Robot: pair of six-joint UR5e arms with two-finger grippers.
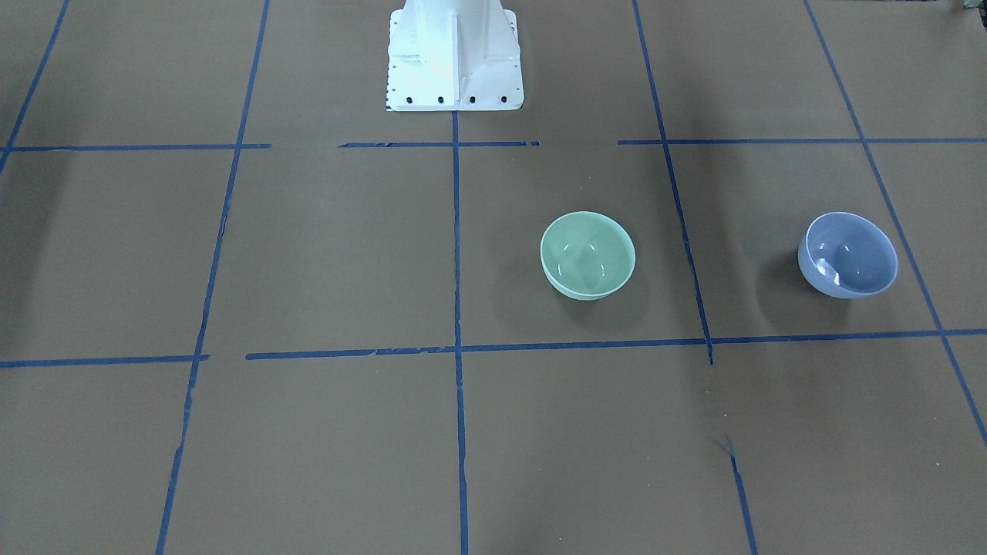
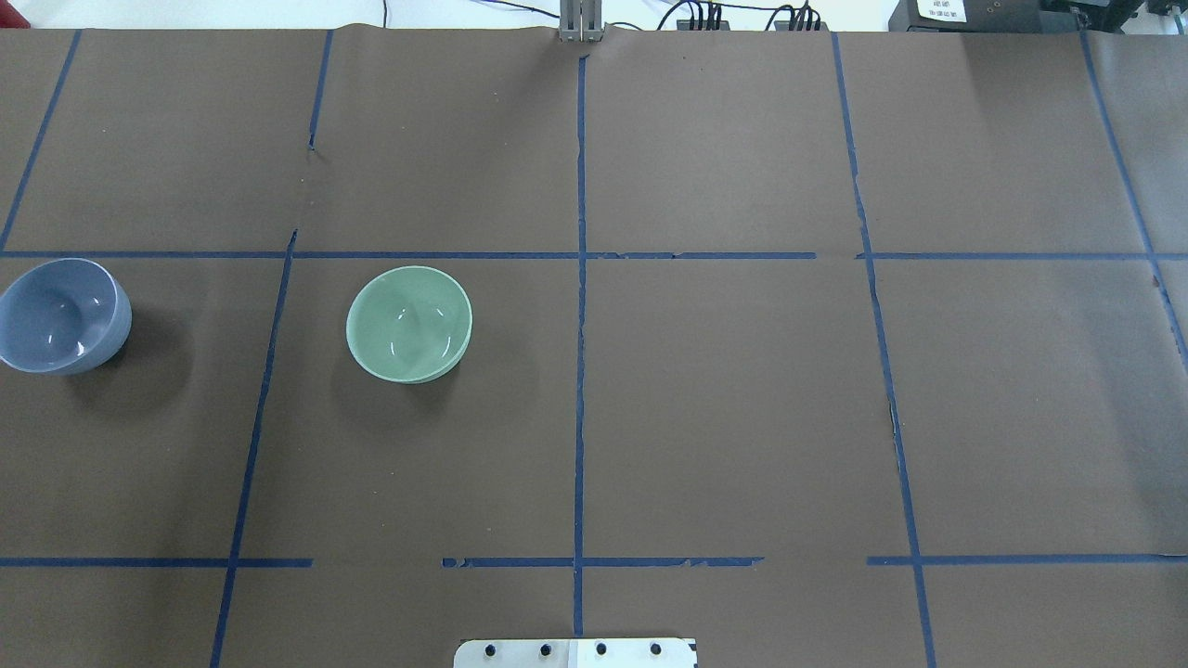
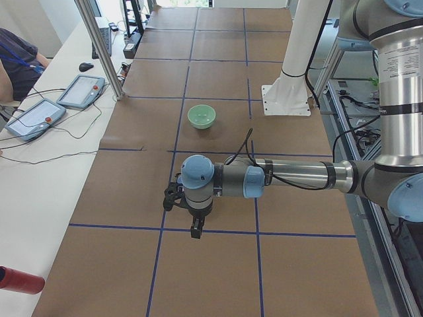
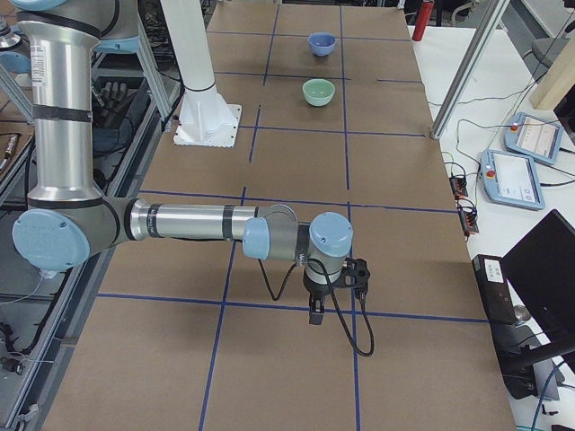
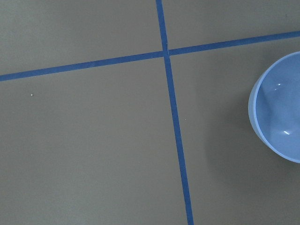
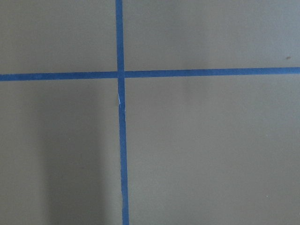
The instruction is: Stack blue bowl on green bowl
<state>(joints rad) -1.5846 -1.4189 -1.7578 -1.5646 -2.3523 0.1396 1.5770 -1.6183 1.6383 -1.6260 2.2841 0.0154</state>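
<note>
The blue bowl point(image 2: 58, 315) stands upright on the brown table at the robot's far left; it also shows in the front view point(image 1: 848, 254), the exterior right view point(image 4: 322, 42) and at the right edge of the left wrist view point(image 5: 279, 115). The green bowl point(image 2: 408, 323) stands upright and empty to its right, apart from it point(image 1: 587, 254). The left gripper point(image 3: 196, 228) hangs above the table in the exterior left view only; the right gripper point(image 4: 316, 314) shows in the exterior right view only. I cannot tell if either is open or shut. Neither touches a bowl.
Blue tape lines point(image 2: 580, 278) divide the brown table cover into squares. The white robot base point(image 1: 453, 54) stands at the robot's table edge. Teach pendants point(image 3: 79, 91) and cables lie on the side bench, and a metal post point(image 3: 99, 46) rises at the table's far edge.
</note>
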